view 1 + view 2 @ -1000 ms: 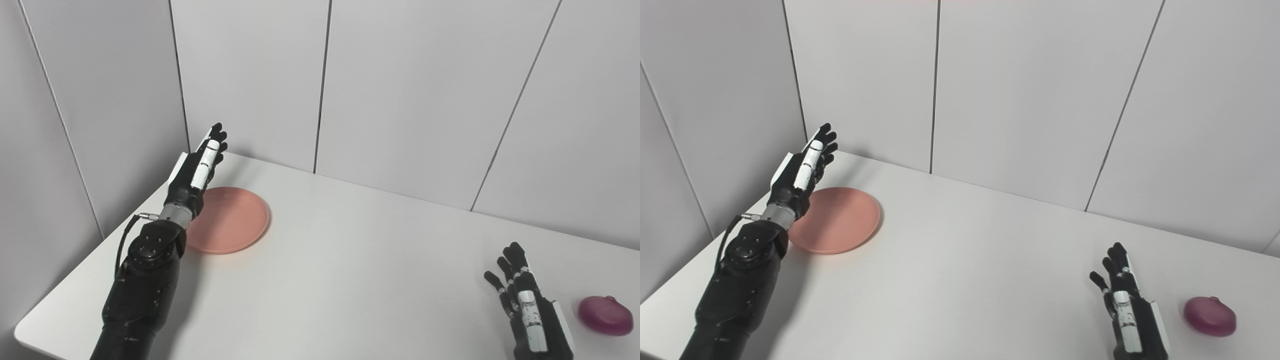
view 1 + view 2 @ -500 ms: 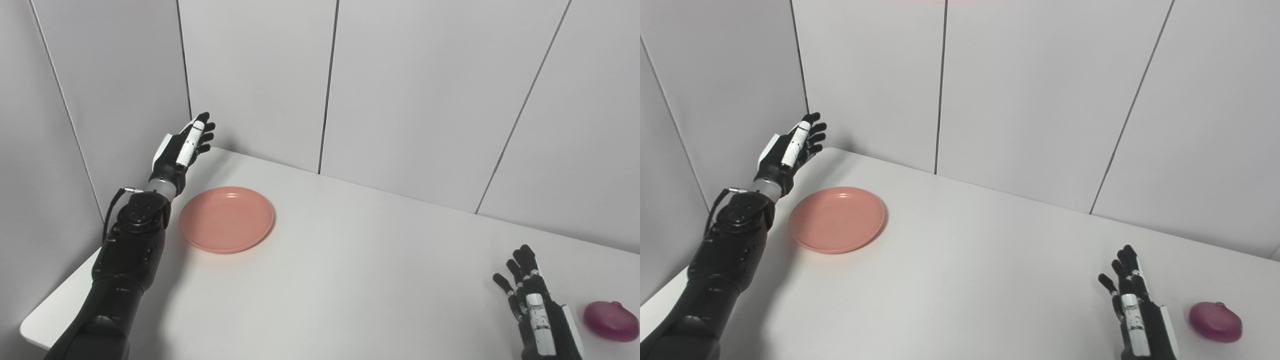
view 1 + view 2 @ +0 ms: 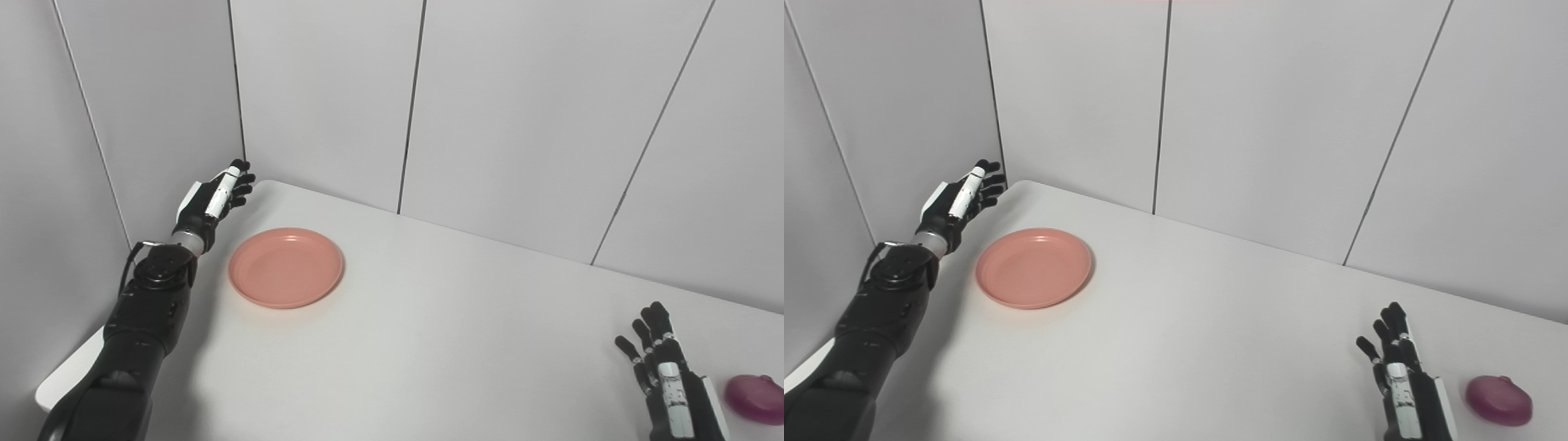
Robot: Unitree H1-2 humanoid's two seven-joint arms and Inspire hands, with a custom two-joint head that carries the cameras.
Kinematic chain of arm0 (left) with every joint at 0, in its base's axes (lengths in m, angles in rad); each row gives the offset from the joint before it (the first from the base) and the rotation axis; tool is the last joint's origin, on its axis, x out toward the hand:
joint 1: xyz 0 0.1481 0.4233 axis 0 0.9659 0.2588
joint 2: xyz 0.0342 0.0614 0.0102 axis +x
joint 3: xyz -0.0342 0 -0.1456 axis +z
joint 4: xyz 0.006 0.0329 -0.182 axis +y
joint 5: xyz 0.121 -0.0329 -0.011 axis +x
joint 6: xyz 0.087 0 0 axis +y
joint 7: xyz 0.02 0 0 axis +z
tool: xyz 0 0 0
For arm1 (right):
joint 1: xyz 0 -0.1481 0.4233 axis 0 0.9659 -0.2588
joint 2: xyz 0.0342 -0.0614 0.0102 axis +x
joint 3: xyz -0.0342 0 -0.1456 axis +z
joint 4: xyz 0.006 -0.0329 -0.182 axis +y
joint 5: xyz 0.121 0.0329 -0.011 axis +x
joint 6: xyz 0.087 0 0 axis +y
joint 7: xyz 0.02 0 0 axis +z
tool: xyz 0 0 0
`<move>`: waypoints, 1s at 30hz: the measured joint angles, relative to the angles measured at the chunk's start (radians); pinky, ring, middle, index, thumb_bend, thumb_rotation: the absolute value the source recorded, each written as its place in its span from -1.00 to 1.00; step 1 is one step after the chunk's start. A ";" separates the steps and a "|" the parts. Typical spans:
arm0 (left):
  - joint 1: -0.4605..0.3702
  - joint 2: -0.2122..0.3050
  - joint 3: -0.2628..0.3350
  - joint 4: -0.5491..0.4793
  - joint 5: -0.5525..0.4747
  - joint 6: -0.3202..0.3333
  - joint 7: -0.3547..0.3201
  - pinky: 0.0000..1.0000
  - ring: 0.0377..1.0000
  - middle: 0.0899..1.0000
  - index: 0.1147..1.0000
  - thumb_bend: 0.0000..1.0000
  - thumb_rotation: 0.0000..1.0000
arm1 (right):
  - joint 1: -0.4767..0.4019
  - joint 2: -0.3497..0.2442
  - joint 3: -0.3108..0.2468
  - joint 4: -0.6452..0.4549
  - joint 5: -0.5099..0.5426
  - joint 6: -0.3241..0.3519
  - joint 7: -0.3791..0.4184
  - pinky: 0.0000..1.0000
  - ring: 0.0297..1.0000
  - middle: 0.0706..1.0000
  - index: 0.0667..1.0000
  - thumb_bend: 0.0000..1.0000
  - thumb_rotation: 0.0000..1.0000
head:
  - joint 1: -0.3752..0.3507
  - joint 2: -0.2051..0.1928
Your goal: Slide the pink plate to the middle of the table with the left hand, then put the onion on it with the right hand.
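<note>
Left hand [image 3: 211, 195] has swung outward off the plate [image 3: 285, 266], fingers spread and empty, by the table's [image 3: 429, 343] far-left corner; plate lies just right of it. Right hand [image 3: 1402, 383], spread, empty, waits beside the onion [image 3: 1499, 400] near the right edge.

Left hand [image 3: 211, 197] raised with fingers spread; right hand [image 3: 1405, 383] low, fingers apart, empty.

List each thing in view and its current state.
pink plate: flat on the table's left part, empty, untouched.
onion: lying near the right edge, not held.
left hand: open, left of the plate, apart from it.
right hand: open, beside the onion, not touching.
</note>
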 measured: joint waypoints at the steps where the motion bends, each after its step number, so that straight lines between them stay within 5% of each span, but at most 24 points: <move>1: 0.001 0.000 0.000 0.006 0.000 -0.008 0.000 0.76 0.74 0.72 0.68 -0.06 1.00 | 0.000 0.000 0.000 0.000 0.001 0.000 0.000 1.00 1.00 1.00 1.00 0.24 0.64 | 0.000 -0.002; 13: 0.020 -0.016 -0.003 0.105 -0.021 -0.113 -0.051 0.73 0.73 0.70 0.66 -0.06 1.00 | 0.004 -0.007 0.000 -0.004 0.007 0.000 0.008 1.00 1.00 1.00 0.97 0.25 0.60 | -0.002 -0.006; 19: 0.046 -0.039 -0.004 0.095 -0.043 -0.113 -0.074 0.76 0.76 0.74 0.70 -0.04 1.00 | 0.006 -0.007 -0.003 -0.007 0.007 0.000 0.008 1.00 0.99 0.98 0.96 0.22 0.59 | 0.006 0.000; 30: 0.141 -0.086 -0.041 -0.116 -0.017 -0.041 -0.034 0.82 0.78 0.74 0.71 -0.07 1.00 | 0.011 -0.007 -0.013 -0.014 0.004 0.000 0.004 1.00 0.96 0.94 0.94 0.28 0.55 | 0.012 0.012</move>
